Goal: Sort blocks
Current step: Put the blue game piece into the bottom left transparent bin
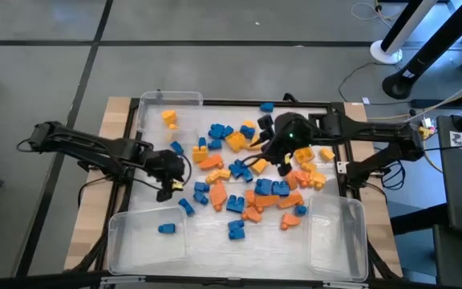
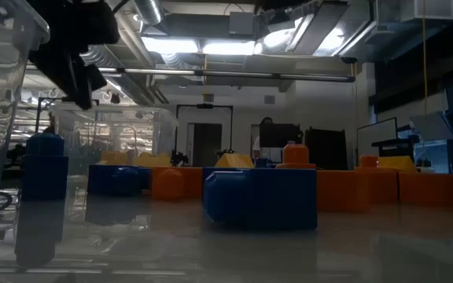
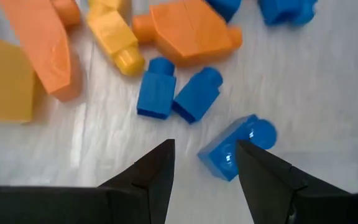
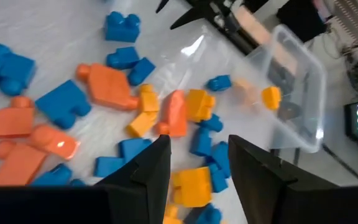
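Note:
Blue, orange and yellow blocks (image 1: 243, 172) lie scattered over the middle of the table. My left gripper (image 1: 167, 183) is open at the pile's left edge, well above the table. In the left wrist view a lone blue block (image 3: 236, 148) lies on its side in the gap (image 3: 204, 146), partly behind one finger. My right gripper (image 1: 283, 154) is open above the pile's far right part. Its wrist view shows its fingers (image 4: 197, 144) over a yellow block (image 4: 191, 186) and blue ones. My left gripper comes from above, and one finger (image 3: 260, 165) hangs well above the lone blue block. That finger does not touch the block. The block lies on its side on the table.
A clear bin (image 1: 147, 237) at the near left holds one blue block (image 1: 165, 229). A second clear bin (image 1: 339, 233) stands at the near right, a third (image 1: 169, 98) at the far left with a yellow block (image 1: 169, 118) in it. Free room lies between the near bins.

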Available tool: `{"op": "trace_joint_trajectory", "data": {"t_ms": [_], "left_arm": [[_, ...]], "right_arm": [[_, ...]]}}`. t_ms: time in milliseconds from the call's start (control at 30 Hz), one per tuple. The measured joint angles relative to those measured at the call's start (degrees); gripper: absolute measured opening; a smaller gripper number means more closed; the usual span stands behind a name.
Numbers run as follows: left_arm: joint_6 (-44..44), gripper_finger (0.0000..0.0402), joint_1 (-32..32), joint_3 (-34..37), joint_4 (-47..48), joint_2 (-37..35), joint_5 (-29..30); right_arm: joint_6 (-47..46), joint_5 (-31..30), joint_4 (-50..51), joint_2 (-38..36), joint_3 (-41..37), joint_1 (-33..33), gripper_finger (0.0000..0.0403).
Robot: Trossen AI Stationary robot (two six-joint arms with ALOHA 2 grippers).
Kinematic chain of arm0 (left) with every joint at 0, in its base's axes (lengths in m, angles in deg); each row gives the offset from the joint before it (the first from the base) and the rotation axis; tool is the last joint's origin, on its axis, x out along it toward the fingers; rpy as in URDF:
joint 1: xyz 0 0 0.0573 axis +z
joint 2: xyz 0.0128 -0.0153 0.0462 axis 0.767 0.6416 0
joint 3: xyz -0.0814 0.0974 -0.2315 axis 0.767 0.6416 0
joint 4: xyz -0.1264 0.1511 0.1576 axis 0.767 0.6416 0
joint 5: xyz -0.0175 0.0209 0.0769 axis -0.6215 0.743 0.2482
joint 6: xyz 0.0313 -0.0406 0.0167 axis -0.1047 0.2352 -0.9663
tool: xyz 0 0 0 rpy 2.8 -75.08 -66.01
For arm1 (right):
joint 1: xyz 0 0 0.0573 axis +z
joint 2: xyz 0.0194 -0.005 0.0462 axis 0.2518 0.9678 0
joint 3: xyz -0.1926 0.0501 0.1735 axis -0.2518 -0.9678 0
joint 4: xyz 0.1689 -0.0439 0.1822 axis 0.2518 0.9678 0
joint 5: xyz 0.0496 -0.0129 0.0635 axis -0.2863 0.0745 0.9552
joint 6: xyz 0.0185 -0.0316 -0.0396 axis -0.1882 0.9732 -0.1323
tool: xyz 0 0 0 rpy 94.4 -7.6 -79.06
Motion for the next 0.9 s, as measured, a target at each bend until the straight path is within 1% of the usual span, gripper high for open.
{"op": "trace_joint_trajectory", "data": {"t_ms": [67, 200, 267, 367, 600, 733, 900], "left_arm": [[-1.05, 0.0159, -0.6, 0.0, -1.28, 2.21, -0.34], [-2.55, 0.0159, -1.88, 0.0, -4.73, 5.9, -4.21], [-2.43, 0.0159, -2.53, 0.0, -5.64, 7.2, -5.15], [-2.21, 0.0159, -3.58, 0.0, -5.24, 8.57, -5.33], [-1.88, 0.0159, -5.55, -0.13, -5.51, 10.22, -5.84], [-2.17, 0.0159, -5.91, -0.2, -5.51, 10.77, -6.01], [-2.19, 0.0159, -5.93, -0.2, -5.24, 10.79, -5.45]], "right_arm": [[-0.96, -0.01, -0.17, -0.49, -1.53, 0.74, 0.0161], [-3.26, -0.01, -0.46, -1.48, -4.77, 2.28, 0.0161], [-4.22, -0.03, -0.55, -1.92, -6.37, 3.13, 0.0161], [-5.7, -0.22, -0.66, -2.64, -8.53, 4.53, 0.0161], [-8.05, -4.97, -1.97, -2.76, -11.74, 8.33, 0.0161], [-8.07, -5.17, -4.04, -2.75, -12.9, 9.75, 0.0161], [-8.1, -6.1, -4.18, -2.76, -12.9, 10.91, 0.0161]]}}
